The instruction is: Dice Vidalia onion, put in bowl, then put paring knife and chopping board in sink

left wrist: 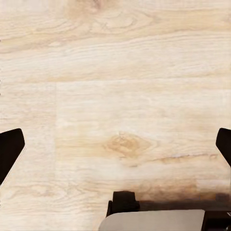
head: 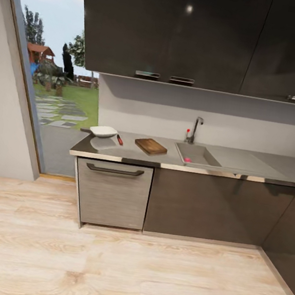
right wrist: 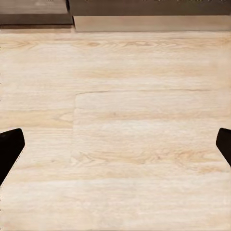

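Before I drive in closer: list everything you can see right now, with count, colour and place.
countertop: one, grey, over dark cabinets.
sink: one, grey, set in countertop, chrome tap behind it.
small object: one, pink-red, in the sink's near corner; too small to identify.
chopping board: one, brown, left of sink.
paring knife: one, red handle, between board and bowl.
bowl: one, white, near countertop's left end.
wood floor: pale, in front of the cabinets.
left gripper: black fingers wide apart, over floor.
right gripper: black fingers wide apart, over floor.
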Controlling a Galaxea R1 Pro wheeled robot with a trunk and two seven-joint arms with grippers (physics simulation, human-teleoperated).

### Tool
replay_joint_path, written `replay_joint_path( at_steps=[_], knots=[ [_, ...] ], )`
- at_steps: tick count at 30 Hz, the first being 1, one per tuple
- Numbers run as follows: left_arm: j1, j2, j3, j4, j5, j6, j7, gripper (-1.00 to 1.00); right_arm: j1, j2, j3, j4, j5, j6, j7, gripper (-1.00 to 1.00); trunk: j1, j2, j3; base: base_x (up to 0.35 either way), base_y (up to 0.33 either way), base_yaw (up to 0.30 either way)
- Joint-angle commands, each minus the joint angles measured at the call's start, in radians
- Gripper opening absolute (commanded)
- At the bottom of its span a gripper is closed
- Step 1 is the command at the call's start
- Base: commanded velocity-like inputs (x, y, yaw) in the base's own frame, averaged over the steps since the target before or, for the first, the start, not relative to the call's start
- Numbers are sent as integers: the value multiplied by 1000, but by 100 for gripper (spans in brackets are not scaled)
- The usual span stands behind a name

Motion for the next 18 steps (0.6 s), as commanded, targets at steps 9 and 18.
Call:
replay_joint_path(
  at_steps=[9,18],
  knots=[
    [0,0,1,0,1,-3,0,100,-1,-1,0,0,0,-3,-2,100,0,0,-1,231,65,0],
    [0,0,1,0,1,-3,0,100,-1,1,0,0,0,-4,-2,100,0,0,-1,231,3,0]
  ],
)
